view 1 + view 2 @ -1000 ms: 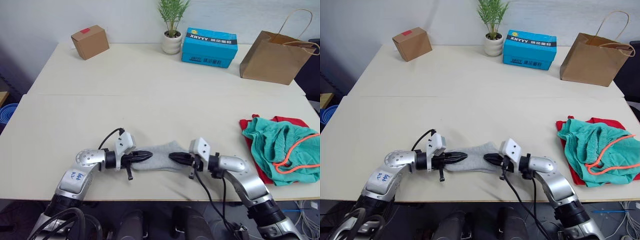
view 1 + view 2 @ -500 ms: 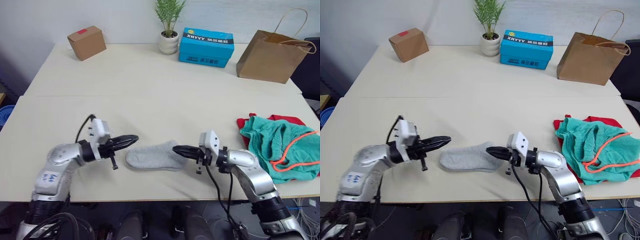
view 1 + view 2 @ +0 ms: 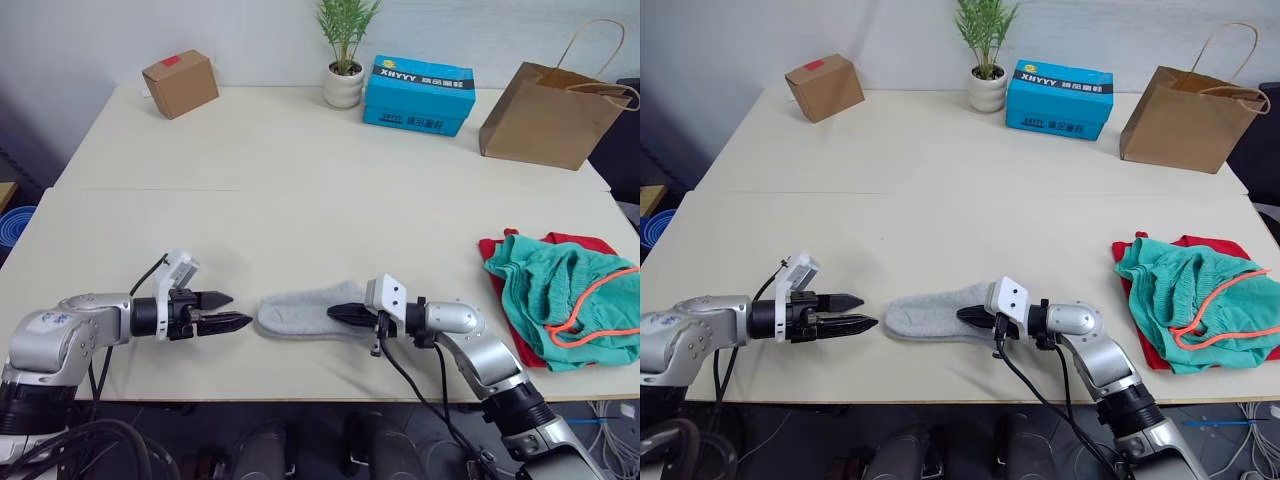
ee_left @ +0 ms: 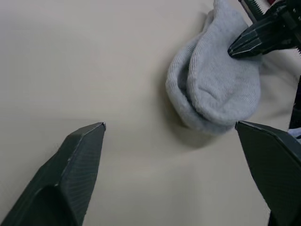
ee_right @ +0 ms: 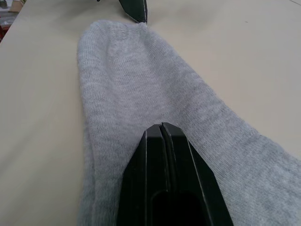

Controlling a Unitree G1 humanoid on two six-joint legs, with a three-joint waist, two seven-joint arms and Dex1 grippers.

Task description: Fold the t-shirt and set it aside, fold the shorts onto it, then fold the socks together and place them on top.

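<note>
Two-arm sock fold, head and wrist views. The socks (image 3: pixel 305 312), light grey knit laid one over the other, lie flat near the front edge of the table (image 3: pixel 300 160), between the two grippers. Judged from the knit, they are very light, limp and compressible; they will sag from any single pinch point and the two layers may slide apart, so a hold should take both layers together, at the cuff or at the toe end rather than mid-length.

The right gripper (image 3: pixel 334 311) reaches in from the 3 o'clock side of the socks, forearm low and nearly level with the tabletop, wrist pointing toward 9 o'clock. Its black fingers are pressed together, tips resting on the upper surface of the cloth; the right wrist view shows them lying on top of the knit with no fabric between them, so it presses rather than grips.

The left gripper (image 3: pixel 228 310) lies at 9 o'clock from the socks, just beside the toe end but apart from it, arm stretched low along the table. Its fingers are spread, nothing between them.

At 3 o'clock, well apart, the teal shorts (image 3: pixel 560 290) rest bunched on the red t-shirt (image 3: pixel 510 300); placing the socks on top is judged not yet done
</note>
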